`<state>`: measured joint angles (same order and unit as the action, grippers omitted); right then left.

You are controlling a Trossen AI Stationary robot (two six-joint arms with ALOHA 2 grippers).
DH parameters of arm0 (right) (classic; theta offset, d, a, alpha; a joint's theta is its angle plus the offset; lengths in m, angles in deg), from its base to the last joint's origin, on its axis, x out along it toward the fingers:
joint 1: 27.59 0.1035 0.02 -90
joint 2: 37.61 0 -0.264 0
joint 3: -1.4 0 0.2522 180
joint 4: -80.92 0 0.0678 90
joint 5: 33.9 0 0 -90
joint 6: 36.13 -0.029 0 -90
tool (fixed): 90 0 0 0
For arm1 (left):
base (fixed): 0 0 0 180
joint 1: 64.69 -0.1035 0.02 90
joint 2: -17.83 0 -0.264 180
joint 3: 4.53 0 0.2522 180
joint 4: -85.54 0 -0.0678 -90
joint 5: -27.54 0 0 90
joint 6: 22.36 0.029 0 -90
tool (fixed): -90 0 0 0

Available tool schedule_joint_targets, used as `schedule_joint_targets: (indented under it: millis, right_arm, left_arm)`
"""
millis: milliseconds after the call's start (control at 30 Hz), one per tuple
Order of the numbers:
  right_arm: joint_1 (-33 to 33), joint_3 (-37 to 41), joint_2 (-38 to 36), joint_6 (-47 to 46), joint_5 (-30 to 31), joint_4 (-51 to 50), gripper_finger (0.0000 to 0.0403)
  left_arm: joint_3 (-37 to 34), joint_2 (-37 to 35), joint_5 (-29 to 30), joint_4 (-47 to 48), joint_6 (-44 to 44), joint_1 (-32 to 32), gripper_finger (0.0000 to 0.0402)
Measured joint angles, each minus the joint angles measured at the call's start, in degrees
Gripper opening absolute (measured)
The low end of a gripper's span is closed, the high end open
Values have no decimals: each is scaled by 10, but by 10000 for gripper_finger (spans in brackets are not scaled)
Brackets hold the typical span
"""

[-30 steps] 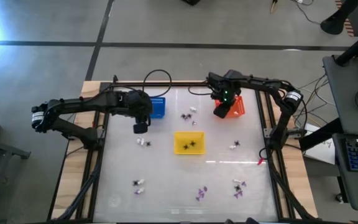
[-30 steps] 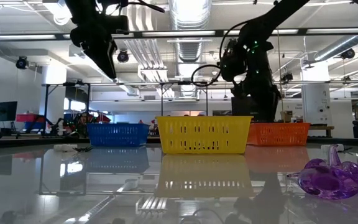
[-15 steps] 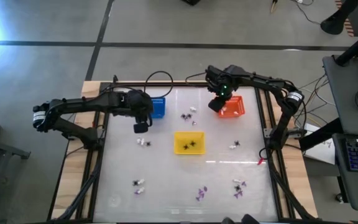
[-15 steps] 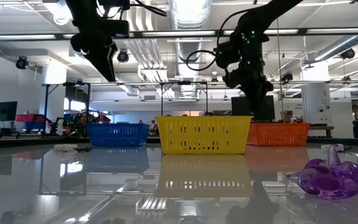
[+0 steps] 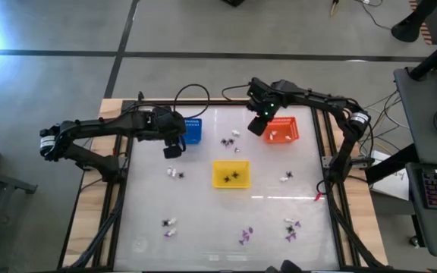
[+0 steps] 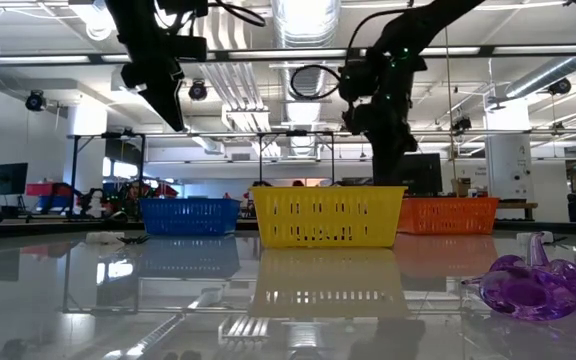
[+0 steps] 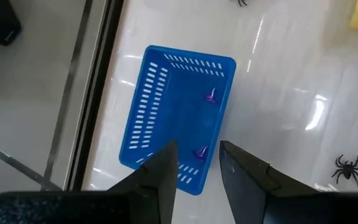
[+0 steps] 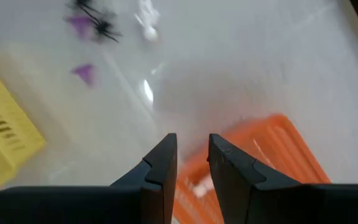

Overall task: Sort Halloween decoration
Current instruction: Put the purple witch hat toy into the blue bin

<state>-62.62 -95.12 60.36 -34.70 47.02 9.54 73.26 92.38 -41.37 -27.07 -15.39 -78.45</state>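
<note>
**Baskets and loose trinkets, both arms raised**

Blue basket (image 7: 178, 118) directly beneath left gripper (image 7: 196, 163); two purple trinkets (image 7: 211, 96) inside. Fingers apart with a narrow gap, nothing held. Black spider (image 7: 348, 168) on the glass just beyond that basket's corner.

Orange basket (image 5: 282, 130) just beside right gripper (image 5: 258, 124), toward the table edge; white pieces (image 5: 285, 138) inside. Fingers nearly together, slim gap, nothing between them.

Yellow basket (image 5: 230, 173) between the two grippers, nearer the front; black spiders (image 5: 231, 177) inside.

Loose on table (image 5: 203, 220): mixed cluster (image 5: 231, 140) between the grippers, white pair (image 5: 176, 174) in front of left gripper, more purple, white and black pieces well apart toward the front edge. Nothing blocking either gripper.

Low view only: left gripper well above basket rims, right gripper's tips near rim level; purple trinket (image 6: 530, 284) close to camera. Basket contents visible only from above and from the wrists.
</note>
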Motion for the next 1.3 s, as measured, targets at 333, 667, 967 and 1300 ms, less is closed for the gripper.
schedule_joint_targets:
  millis: [333, 667, 967, 1300]
  right_arm:
    - [63, 0, 4, 17, -4, 69, 82]
    - [118, 0, 6, 56, -4, 97, 82]
    - [141, 33, 6, 63, -4, 160, 82]
    - [152, 138, 6, 186, -2, 254, 82]
  left_arm:
    - [0, 0, 15, 1, -6, 0, 102]
    - [0, 0, 15, 1, -7, 0, 102]
    - [0, 0, 15, 4, -20, 0, 102]
    - [0, 0, 15, 5, -20, 0, 102]
